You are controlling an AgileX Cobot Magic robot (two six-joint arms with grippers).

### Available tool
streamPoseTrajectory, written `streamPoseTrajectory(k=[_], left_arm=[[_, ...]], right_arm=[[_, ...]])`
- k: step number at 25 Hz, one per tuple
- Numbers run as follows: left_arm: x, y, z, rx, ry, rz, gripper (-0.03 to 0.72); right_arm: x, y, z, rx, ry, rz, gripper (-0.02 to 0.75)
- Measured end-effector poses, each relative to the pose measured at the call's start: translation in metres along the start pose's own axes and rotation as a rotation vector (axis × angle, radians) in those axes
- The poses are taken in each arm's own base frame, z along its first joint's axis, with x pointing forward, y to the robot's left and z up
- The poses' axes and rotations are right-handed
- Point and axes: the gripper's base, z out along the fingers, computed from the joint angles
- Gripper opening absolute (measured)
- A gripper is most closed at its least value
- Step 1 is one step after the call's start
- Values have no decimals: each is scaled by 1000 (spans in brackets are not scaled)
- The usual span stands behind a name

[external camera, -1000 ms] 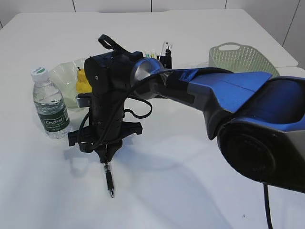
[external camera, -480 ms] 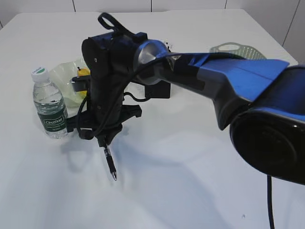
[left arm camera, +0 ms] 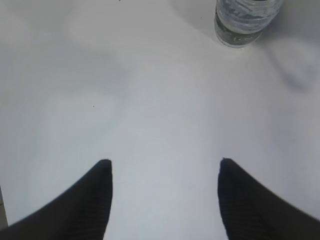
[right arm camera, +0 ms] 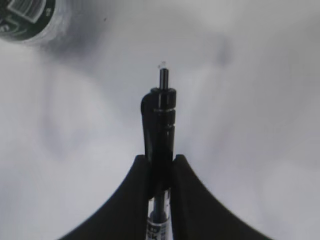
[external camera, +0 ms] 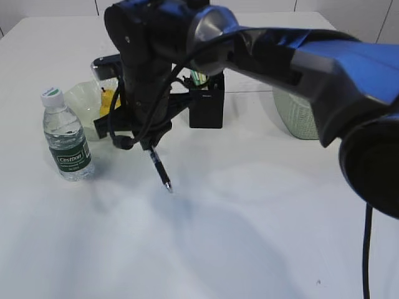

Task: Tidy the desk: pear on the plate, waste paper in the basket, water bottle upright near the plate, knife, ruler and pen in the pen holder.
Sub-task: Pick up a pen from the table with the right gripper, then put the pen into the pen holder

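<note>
My right gripper [external camera: 150, 148] is shut on a black pen [external camera: 159, 169], which hangs tip down and tilted above the desk [external camera: 206, 237]. The right wrist view shows the pen [right arm camera: 160, 115] pinched between the fingers of the right gripper [right arm camera: 160, 159]. The water bottle [external camera: 65, 138] stands upright left of it, beside the plate [external camera: 81, 99] that holds the pear [external camera: 108, 99]. The black pen holder [external camera: 207, 104] stands just behind and to the right, with items sticking out. My left gripper [left arm camera: 164, 162] hangs open over bare desk. No knife, ruler or waste paper is in sight.
The basket [external camera: 298, 117] stands right of the pen holder, largely hidden behind my right arm [external camera: 299, 56]. In the left wrist view, the water bottle [left arm camera: 245, 22] shows at the top edge. The bottle's base [right arm camera: 30, 17] shows in the right wrist view's top-left corner.
My right gripper has risen and moved back and to the right with the pen, from near the desk surface to in front of the pen holder. The bottle has not moved.
</note>
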Motion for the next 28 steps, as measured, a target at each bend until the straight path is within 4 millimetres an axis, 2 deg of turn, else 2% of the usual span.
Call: streamPoseTrajectory(k=[5, 9, 14, 18, 24, 28], left_arm=[[0, 0, 0, 0, 0, 0, 466], [0, 0, 0, 0, 0, 0, 466], [0, 0, 0, 0, 0, 0, 466], [0, 0, 0, -2, 0, 1, 466], [0, 0, 0, -3, 0, 1, 466], [0, 0, 0, -5, -1, 2, 466]], right_arm=[[-7, -13, -38, 105, -101, -40, 86], [-8, -16, -58, 111, -137, -81, 86], [-11, -27, -65, 105, -152, -113, 86], [-18, -46, -75, 63, -204, -116, 86], [-34, -78, -96, 26, -375, -117, 86], [-45, -99, -101, 37, -483, -121, 86]])
